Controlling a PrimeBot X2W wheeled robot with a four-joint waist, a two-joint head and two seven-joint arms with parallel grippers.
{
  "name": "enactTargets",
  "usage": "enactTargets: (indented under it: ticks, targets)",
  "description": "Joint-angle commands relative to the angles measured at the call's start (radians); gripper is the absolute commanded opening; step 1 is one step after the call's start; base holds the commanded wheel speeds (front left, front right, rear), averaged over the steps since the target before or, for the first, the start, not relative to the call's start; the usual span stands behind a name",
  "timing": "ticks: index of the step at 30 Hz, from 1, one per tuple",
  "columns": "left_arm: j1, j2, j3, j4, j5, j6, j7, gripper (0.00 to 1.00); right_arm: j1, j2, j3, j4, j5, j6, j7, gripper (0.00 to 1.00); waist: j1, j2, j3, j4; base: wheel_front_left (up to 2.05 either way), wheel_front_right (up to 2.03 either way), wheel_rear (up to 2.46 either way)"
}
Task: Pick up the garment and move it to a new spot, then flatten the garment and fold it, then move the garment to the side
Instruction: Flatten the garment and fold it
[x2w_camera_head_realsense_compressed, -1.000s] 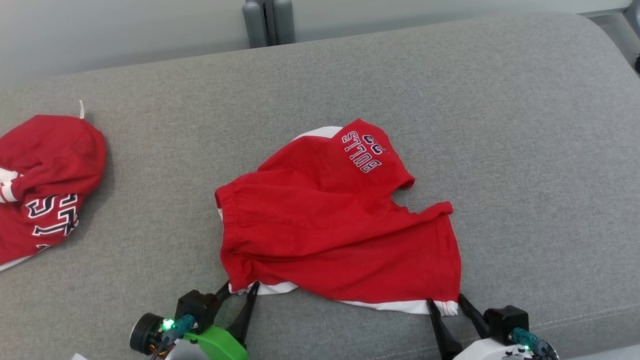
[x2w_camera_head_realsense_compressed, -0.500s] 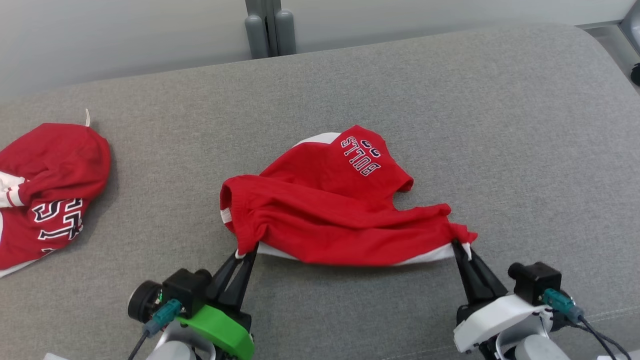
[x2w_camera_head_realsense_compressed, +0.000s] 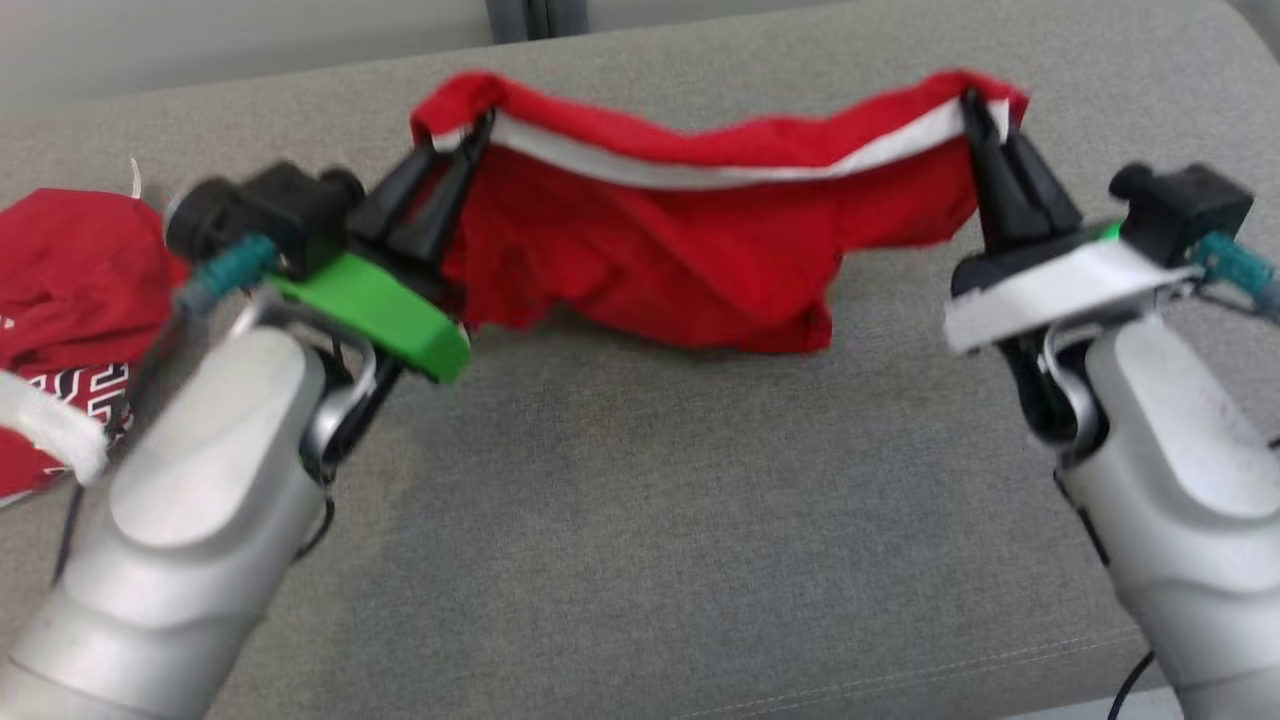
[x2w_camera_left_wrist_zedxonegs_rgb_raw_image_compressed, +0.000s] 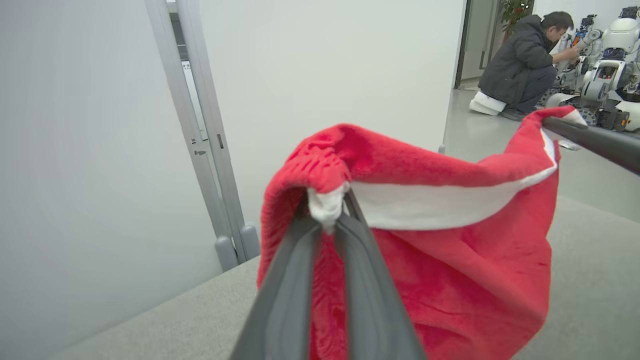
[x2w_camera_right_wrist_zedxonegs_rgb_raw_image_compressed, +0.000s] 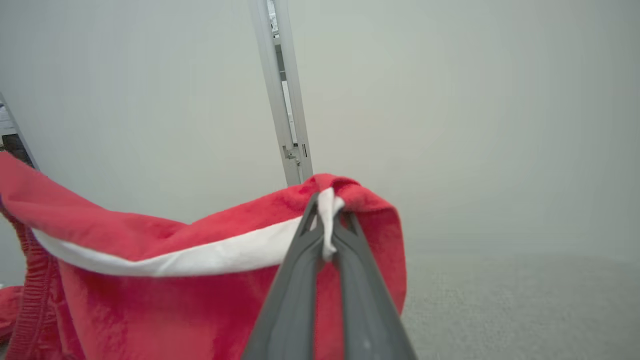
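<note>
You had the left gripper (x2w_camera_head_realsense_compressed: 462, 140) pinched tight on one white-trimmed corner of the red shorts (x2w_camera_head_realsense_compressed: 690, 240), and the right gripper (x2w_camera_head_realsense_compressed: 975, 108) clamped on the other. Shorts hung stretched between them above the grey cushion (x2w_camera_head_realsense_compressed: 640, 500). A second red garment (x2w_camera_head_realsense_compressed: 70, 270) lay at the cushion's left end.

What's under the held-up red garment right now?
Grey cushion shows below the hanging edge of the red garment; the stretch behind the draped cloth is covered.
</note>
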Motion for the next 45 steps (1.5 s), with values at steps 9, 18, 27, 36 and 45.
enactTargets:
  ticks: [9, 18, 27, 36, 45]
  targets:
    - [-0.604, -0.005, -0.024, 0.172, -0.213, 0.002, 0.081, 0.00, -0.619, -0.049, 0.038, 0.198, 0.128, 0.000, 0.024, 0.00, 0.0000, 0.0000, 0.278, 0.008, 0.00, 0.00, 0.00]
    - [-0.913, -0.031, -0.056, 0.333, -0.301, 0.002, 0.042, 0.00, -0.969, -0.066, 0.076, 0.380, 0.187, 0.000, 0.017, 0.00, 0.0000, 0.0000, 0.324, -0.007, 0.00, 0.00, 0.00]
    - [-0.815, -0.043, -0.138, 0.383, -0.384, 0.002, -0.021, 0.00, -0.894, -0.071, 0.197, 0.411, 0.247, 0.000, 0.000, 0.00, 0.0000, 0.0000, 0.329, -0.026, 0.00, 0.00, 0.00]
    - [-0.408, -0.034, -0.154, 0.284, -0.392, 0.006, -0.070, 0.00, -0.463, -0.127, 0.149, 0.193, 0.205, 0.000, -0.001, 0.00, 0.0000, 0.0000, 0.231, 0.002, 0.00, 0.00, 0.00]
    - [0.130, -0.108, 0.003, 0.015, -0.205, 0.071, -0.068, 0.00, 0.038, -0.121, 0.021, -0.028, 0.179, 0.000, -0.001, 0.00, 0.0000, 0.0000, 0.102, 0.025, 0.00, 0.00, 0.00]
